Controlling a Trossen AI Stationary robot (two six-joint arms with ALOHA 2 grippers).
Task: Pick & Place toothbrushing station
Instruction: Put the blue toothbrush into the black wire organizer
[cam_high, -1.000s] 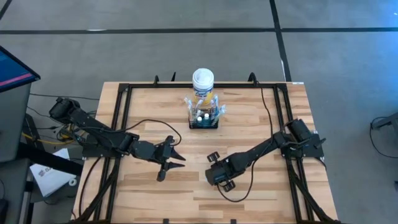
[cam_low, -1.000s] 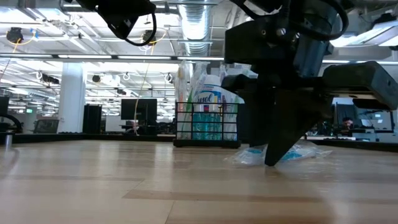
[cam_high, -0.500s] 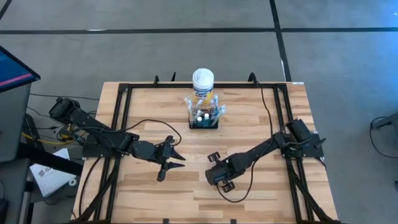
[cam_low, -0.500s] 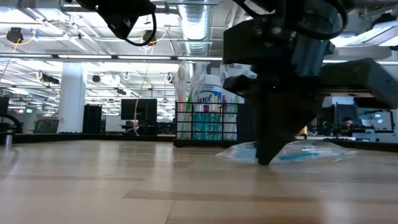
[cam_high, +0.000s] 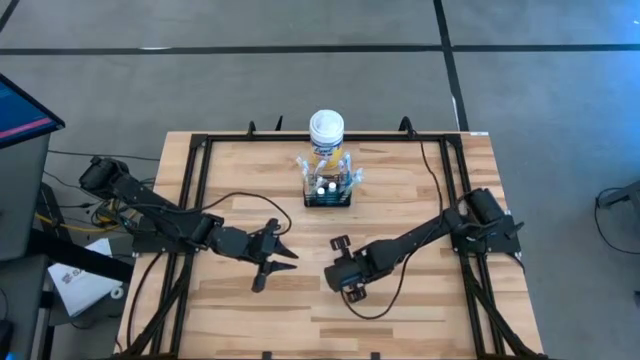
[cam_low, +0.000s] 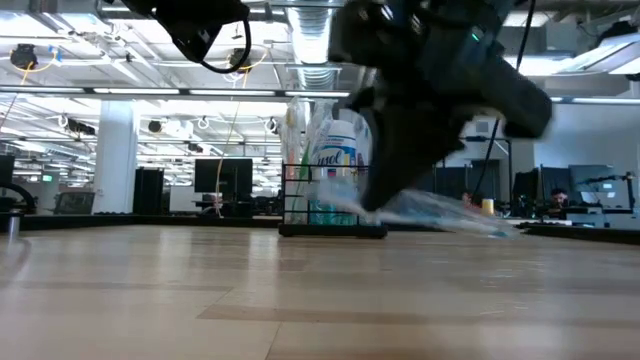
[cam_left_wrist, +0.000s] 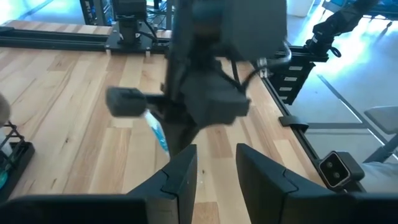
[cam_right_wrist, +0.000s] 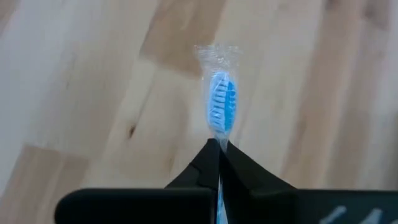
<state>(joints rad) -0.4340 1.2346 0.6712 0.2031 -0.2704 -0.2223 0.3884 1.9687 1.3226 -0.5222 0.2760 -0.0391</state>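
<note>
High view: the toothbrushing station (cam_high: 328, 189) is positioned toward the table's (cam_high: 230, 310) far edge, near the middle, directly in front of a white-lidded yellow canister (cam_high: 326, 133). Wrapped items are stood upright in the caddy. Nearer the front, the right gripper (cam_high: 341, 283) is clamped on a blue toothbrush in clear wrapping (cam_right_wrist: 221, 103), which is lifted clear of the wood in the low view. The left gripper (cam_high: 272, 262) is held above the table to the left, fingers partly spread, with nothing gripped.
</note>
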